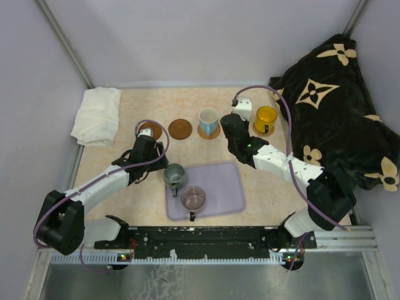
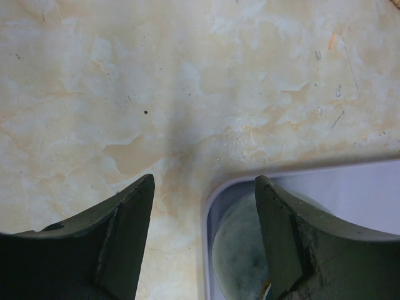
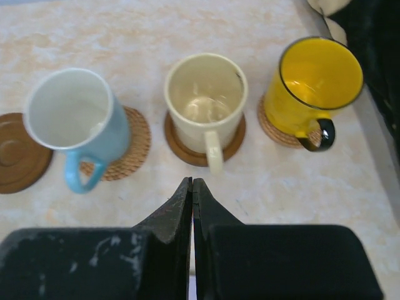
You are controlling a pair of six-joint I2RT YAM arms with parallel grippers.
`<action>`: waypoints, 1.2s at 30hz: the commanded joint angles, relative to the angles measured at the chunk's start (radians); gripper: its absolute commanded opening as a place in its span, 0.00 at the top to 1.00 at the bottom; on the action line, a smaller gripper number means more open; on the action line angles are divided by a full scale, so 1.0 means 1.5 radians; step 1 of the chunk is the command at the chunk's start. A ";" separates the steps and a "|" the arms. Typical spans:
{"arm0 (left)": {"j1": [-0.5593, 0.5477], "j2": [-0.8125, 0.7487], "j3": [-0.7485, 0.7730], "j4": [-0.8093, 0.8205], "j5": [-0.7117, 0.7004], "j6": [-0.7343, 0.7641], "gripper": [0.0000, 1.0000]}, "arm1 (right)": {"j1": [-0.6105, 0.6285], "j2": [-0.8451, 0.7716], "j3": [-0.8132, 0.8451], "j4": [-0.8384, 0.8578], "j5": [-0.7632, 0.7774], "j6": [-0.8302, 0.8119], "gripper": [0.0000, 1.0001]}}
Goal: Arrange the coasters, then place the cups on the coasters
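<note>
Cups nearest the arms are two, both on the tray (image 1: 231, 187): the purple cup (image 1: 192, 199) by its near edge and the green cup (image 1: 174, 175) in its far left corner. The left gripper (image 2: 203, 181) hangs over this corner with fingers apart and holds nothing.

Farther away, the right gripper (image 3: 192, 181) is pressed together and empty, just before the cream cup (image 3: 206, 100). This cup stands on a brown coaster (image 3: 176, 149). The blue cup (image 3: 75, 119) to its left stands on a woven coaster (image 3: 134, 140), and the yellow cup (image 3: 315, 81) to its right on a second woven coaster (image 3: 281, 142).

At the left end of this row lie a bare coaster (image 1: 180, 129) and a last coaster (image 1: 155, 132), partly under the left arm's cable. A white cloth (image 1: 97, 115) lies far left and a black blanket (image 1: 331, 119) far right.
</note>
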 commanded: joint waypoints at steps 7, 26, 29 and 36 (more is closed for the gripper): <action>-0.006 -0.005 0.014 -0.005 0.012 0.003 0.28 | -0.064 -0.018 -0.070 -0.027 -0.014 0.076 1.00; -0.005 0.003 0.017 -0.015 0.002 0.003 0.28 | -0.147 0.073 -0.044 0.014 -0.118 0.076 1.00; -0.006 0.002 0.017 -0.015 -0.001 0.003 0.28 | -0.148 0.088 -0.036 0.028 -0.117 0.073 1.00; -0.005 0.006 0.018 -0.018 -0.005 0.007 0.28 | -0.150 0.118 -0.011 0.046 -0.104 0.059 1.00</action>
